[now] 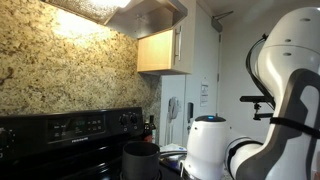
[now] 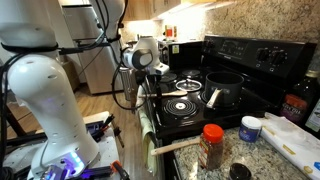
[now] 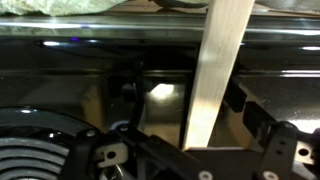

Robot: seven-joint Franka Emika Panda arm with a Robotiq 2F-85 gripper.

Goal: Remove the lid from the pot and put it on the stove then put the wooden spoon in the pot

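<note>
Stove [image 2: 240, 55]: it is carrying the black pot.
Pot [image 2: 225, 90]: sitting on a burner near the control panel, inside too dark to read.
Gripper [image 2: 153, 70]: your fingers are standing wide apart.
Wooden spoon [image 3: 215, 70]: handle running between them.

One stove [image 2: 240, 50], one pot [image 2: 226, 90], one wooden spoon [image 3: 215, 70], one red-lidded jar [image 2: 211, 146], one white tub [image 2: 250, 128].

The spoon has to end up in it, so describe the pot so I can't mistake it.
Find the black stove with coil burners beside the granite counter. The pot stands on the cooktop at the side nearest that counter. It is the only tall black vessel on the cooktop; the red-lidded jar sits on the counter.
</note>
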